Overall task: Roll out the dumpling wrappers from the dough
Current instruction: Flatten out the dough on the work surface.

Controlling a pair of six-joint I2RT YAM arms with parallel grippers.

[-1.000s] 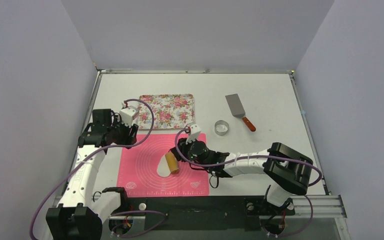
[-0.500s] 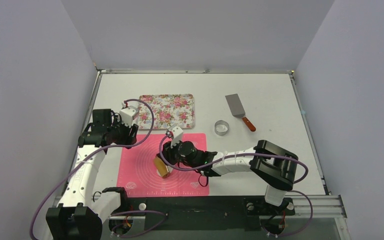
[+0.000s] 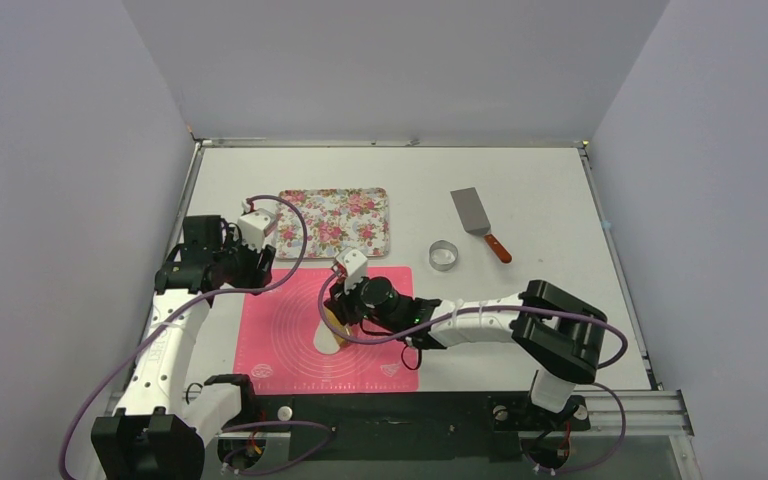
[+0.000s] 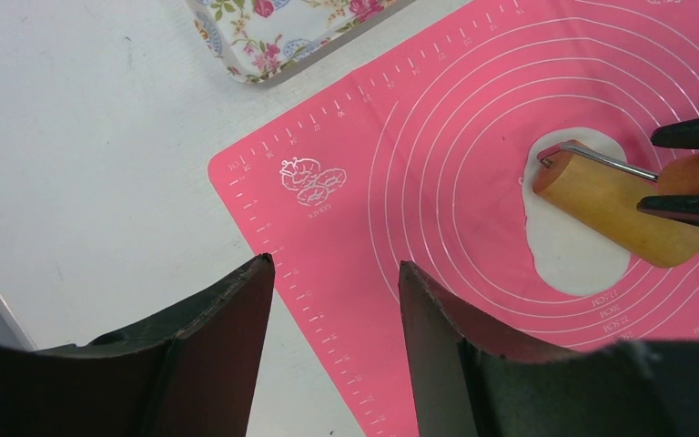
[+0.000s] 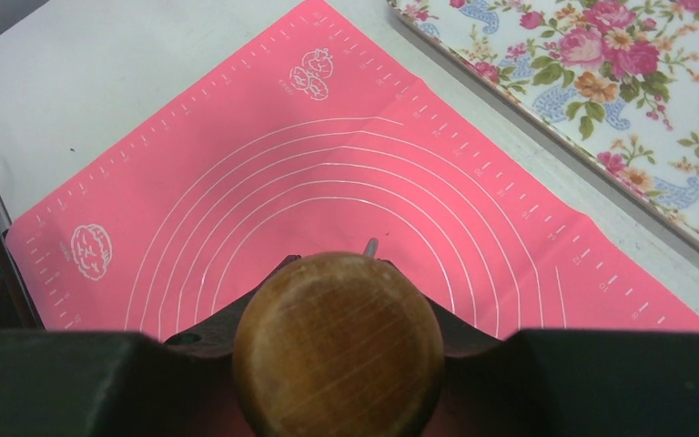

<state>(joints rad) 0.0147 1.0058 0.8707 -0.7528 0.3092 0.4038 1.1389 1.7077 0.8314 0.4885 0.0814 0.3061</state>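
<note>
A flat white oval of dough (image 3: 326,338) (image 4: 579,265) lies in the middle of the pink mat (image 3: 280,350) (image 4: 419,182) (image 5: 328,137). A wooden roller (image 3: 337,324) (image 4: 608,207) rests across its far part. My right gripper (image 3: 350,306) (image 5: 339,314) is shut on the roller's round wooden handle (image 5: 339,350), which hides the dough in the right wrist view. My left gripper (image 3: 261,264) (image 4: 332,269) hangs open and empty over the mat's far left corner. No dumpling wrappers are in view.
A floral tray (image 3: 335,222) (image 4: 264,36) (image 5: 619,82) lies just beyond the mat. To the right on the white table (image 3: 520,180) sit a metal ring cutter (image 3: 444,255) and a spatula (image 3: 478,220) with a brown handle.
My right gripper pushed the roller leftward over the dough, then drew it back a little to the right and farther away. The left arm stayed put.
</note>
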